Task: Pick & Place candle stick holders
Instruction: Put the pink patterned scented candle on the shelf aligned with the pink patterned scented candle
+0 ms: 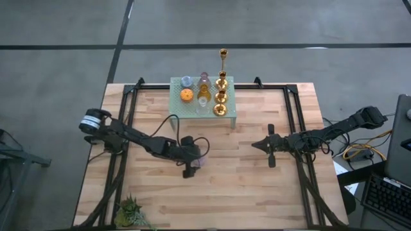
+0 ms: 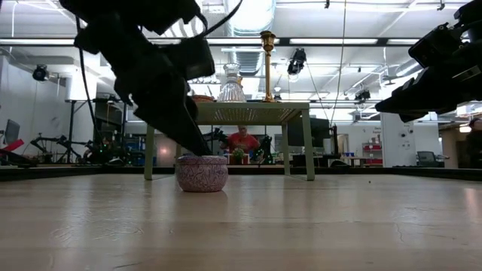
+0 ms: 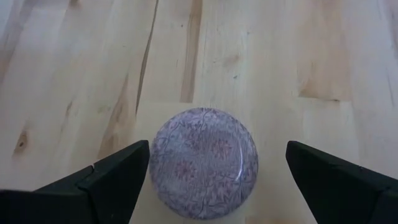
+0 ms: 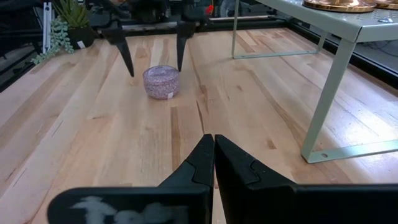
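High view, left to right. Left pincer (image 1: 194, 160) hangs over a squat pink-purple holder (image 1: 200, 158) that stands on the bare worktop (image 1: 231, 192), well in front of the mint-green stand (image 1: 233, 102). Its two fingers are spread wide, one on each side of the holder, with a gap showing only on the right side in the left wrist view (no contact can be made out), so it has hold of nothing. The holder sits upright and apart from the others.

The step in hand appears to be either the grasp of this holder or its release on the worktop; the pictures do not settle which. If it is a grasp, the next move calls for the fingers to come down level with the holder's wall and close evenly on it, since a round, smooth body may slip out of a lopsided squeeze.

On the stand rest the remaining holders: a blue one (image 1: 186, 81), an orange one (image 1: 187, 95), a clear glass one (image 1: 204, 81) and short gold candlesticks (image 1: 220, 96); a tall gold candlestick (image 1: 223, 59) stands at the stand's far edge.

Right pincer (image 1: 255, 145) waits to the right of the pink-purple holder, well apart from it, fingers pressed fully together and carrying nothing.
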Motion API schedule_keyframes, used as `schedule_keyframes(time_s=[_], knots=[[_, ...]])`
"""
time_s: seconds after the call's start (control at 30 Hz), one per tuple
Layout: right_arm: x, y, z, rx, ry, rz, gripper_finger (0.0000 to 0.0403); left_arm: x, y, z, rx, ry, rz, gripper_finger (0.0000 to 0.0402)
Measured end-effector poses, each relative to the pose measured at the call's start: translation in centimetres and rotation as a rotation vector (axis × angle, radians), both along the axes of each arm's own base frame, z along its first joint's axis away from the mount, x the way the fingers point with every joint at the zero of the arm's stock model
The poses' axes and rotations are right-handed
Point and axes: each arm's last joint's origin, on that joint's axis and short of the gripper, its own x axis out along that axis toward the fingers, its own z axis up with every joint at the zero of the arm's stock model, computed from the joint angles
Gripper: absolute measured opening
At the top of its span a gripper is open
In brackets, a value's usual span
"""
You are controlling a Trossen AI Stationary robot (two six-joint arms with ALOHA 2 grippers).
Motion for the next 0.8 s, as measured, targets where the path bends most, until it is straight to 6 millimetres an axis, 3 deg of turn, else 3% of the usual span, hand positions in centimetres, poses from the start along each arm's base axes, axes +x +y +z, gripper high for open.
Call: schedule_keyframes(time_s=[0.23, 0.8], knots=[[0.0, 0.0, 0.0, 0.0, 0.001, 0.001, 0.0008, 0.5, -0.1, -1.2, 0.005, 0.017, 0.004, 0.0381], [0.0, 0.0, 0.0, 0.0, 0.0, 0.0, 0.0008, 0.7, -0.2, -1.2, -0.002, -0.006, 0.002, 0.0381]])
